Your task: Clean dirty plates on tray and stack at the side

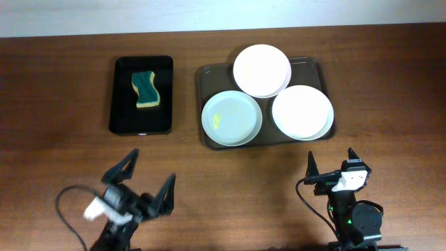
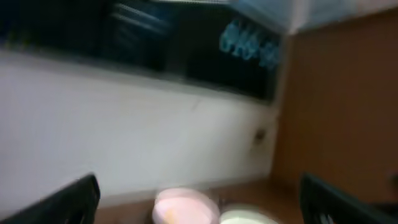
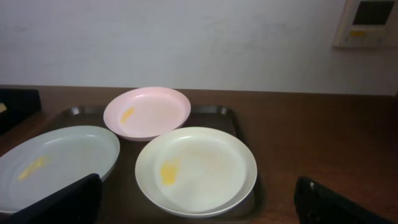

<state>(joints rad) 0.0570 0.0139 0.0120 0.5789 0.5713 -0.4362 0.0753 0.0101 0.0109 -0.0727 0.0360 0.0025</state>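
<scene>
Three plates lie on the dark brown tray (image 1: 205,75): a pale blue one (image 1: 231,118) at front left with a yellow smear, a pinkish-white one (image 1: 261,70) at the back, a cream one (image 1: 302,112) at front right. In the right wrist view they show as pale blue (image 3: 56,158), pink (image 3: 147,112) and cream (image 3: 196,169), each with a yellow smear, on the tray (image 3: 214,111). My right gripper (image 1: 330,165) is open and empty, in front of the tray. My left gripper (image 1: 143,179) is open and empty, near the front left. Its blurred view shows two plates (image 2: 185,206).
A smaller glossy black tray (image 1: 122,118) at the back left holds a green and yellow sponge (image 1: 145,90). The wooden table (image 1: 56,104) extends around both trays. A white wall stands behind the table (image 3: 186,43).
</scene>
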